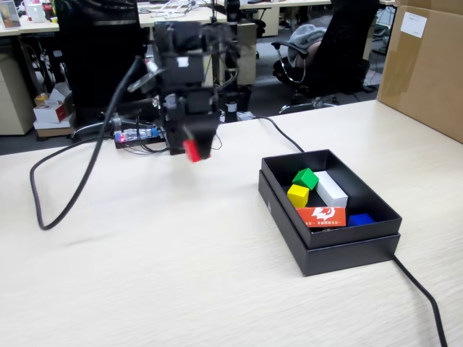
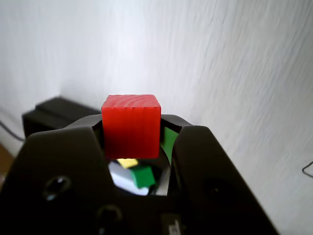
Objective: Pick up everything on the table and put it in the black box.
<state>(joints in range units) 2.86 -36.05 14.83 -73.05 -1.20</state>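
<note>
Gripping the red cube (image 2: pixel 131 126) between its two dark jaws, our gripper (image 1: pixel 194 148) hangs above the table (image 1: pixel 145 275), well to the left of the black box (image 1: pixel 329 253) in the fixed view. The wrist view shows the cube pinched near the jaw tips, a good part of it standing proud of them (a shallow hold, we judge, so it could twist loose). To finish this step well we should carry it across level and without jerks, keep it clear of the box's near rim, and let go only once it is over a bare patch of the box's floor. Inside the box already lie the green cube (image 1: pixel 304 178), the yellow cube (image 1: pixel 297 195), a white block (image 1: pixel 331 190), an orange-red card (image 1: pixel 321 215) and a blue piece (image 1: pixel 360 219), so free space is scarce. Our arm stands folded high, its wrist turned downward, with a thick black cable (image 1: pixel 79 181) looping off to the left of the box.
</note>
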